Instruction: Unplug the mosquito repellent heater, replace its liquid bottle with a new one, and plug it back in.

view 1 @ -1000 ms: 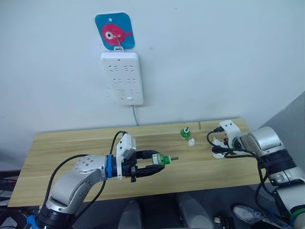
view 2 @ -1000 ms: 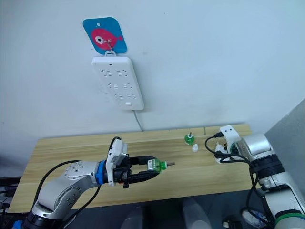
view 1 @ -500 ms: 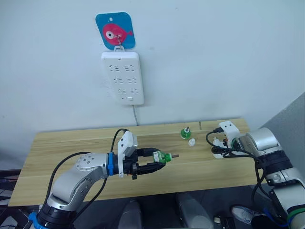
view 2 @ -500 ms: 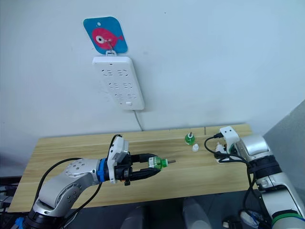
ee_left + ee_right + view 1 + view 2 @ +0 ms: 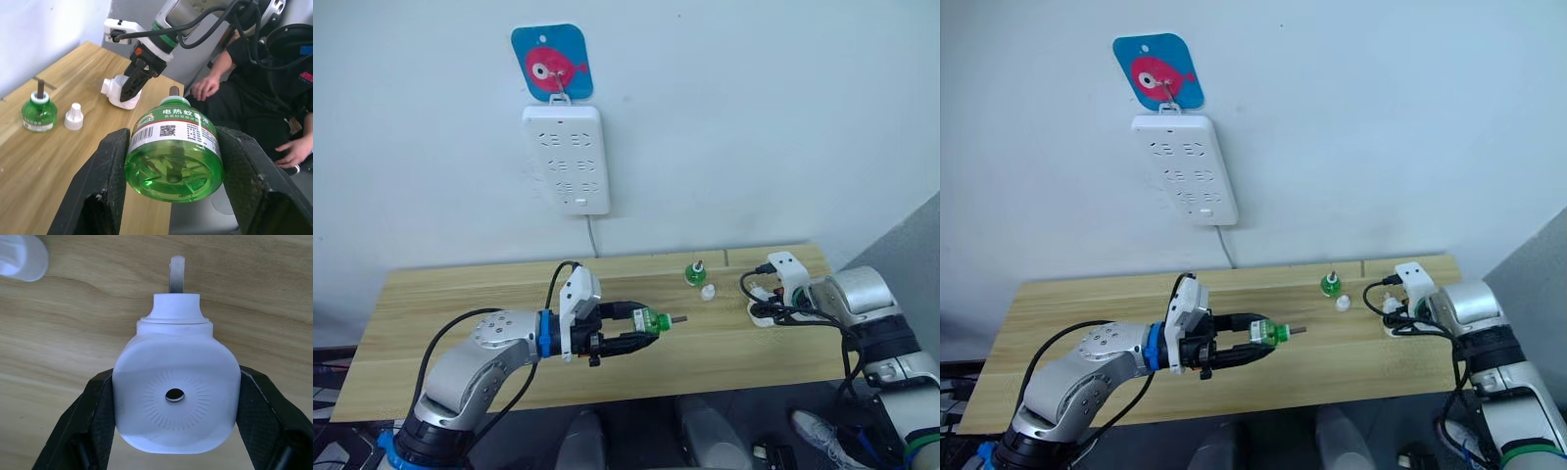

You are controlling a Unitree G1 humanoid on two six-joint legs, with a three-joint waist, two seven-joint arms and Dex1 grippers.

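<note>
Two hands busy. Left hand (image 5: 628,334) clamps a green bottle (image 5: 649,321) above the bench (image 5: 450,294), wick pointing 3 o'clock. Spare green bottle (image 5: 693,273) and white cap (image 5: 707,291) stand at 1 o'clock. Right hand (image 5: 171,450) grips the mosquito repellent heater (image 5: 175,399), prongs out sideways.

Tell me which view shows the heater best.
The right wrist view: the heater sits close up between the right gripper's fingers, its round opening and a prong plain. The left wrist view shows it smaller, side-on. The eye views show a small white shape by that gripper.
</note>
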